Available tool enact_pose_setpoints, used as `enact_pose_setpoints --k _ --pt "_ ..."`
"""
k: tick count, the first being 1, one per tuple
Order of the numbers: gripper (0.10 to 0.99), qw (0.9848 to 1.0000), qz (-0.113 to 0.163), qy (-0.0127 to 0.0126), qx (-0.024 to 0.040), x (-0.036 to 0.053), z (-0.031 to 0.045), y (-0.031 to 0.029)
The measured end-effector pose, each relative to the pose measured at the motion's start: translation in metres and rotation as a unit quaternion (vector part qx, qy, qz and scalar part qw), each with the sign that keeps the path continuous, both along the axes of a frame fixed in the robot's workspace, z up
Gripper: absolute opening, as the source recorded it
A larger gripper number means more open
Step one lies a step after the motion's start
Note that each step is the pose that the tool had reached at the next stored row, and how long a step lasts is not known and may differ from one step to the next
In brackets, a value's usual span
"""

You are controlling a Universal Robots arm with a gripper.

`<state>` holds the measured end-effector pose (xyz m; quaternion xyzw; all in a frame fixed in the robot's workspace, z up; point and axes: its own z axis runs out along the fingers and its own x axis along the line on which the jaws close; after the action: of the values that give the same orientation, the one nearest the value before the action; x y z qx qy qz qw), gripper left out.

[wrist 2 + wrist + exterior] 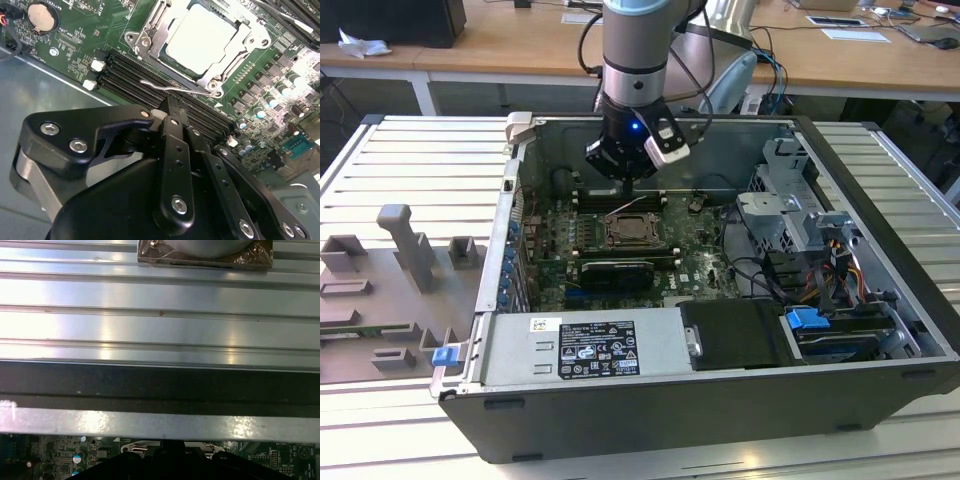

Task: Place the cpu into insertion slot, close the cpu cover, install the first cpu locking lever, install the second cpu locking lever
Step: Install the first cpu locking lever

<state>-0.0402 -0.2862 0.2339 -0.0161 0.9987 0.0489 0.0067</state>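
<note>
1. The tool (172, 107) hangs low inside the open computer case, just above the board. In the second wrist view its two black fingers (175, 145) are pressed close together. So the tool is closed, and nothing sits between the fingers.

2. Right past the fingertips lies a thin silver lever (172, 87). It is a bent wire. The tip of the tool is touching it or almost touching it; I cannot tell which.

3. The long way of the lever runs along the near edge of the slot (200, 42), across the way the fingers point. It lies over the black memory slots (135, 70) between the tool and the slot.

4. Just past the lever is the slot. The cpu (200, 37) is already in it, flat, with its pale metal top up.

5. The cover (235, 55) is a thin metal frame. It looks shut down around the edges of the cpu, and the cpu shows through its window.

6. In the exterior view the tool (623, 180) is just behind the slot (632, 232), toward the back wall of the case (880, 250). So the slot lies a little way in front of the tool.

7. The case lies on a ribbed metal counter (410, 170).

8. I think a lever is the job right now.
</note>
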Motion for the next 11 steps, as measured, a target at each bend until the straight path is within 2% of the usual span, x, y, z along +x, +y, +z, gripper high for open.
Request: enact_pose_setpoints --k 5,11 --pt "0.106 1.0 0.0 0.0 0.0 0.0 -0.0003 -0.0053" --pt "0.106 1.0 0.0 -0.0001 0.0001 0.0007 -0.0017 -0.0058"
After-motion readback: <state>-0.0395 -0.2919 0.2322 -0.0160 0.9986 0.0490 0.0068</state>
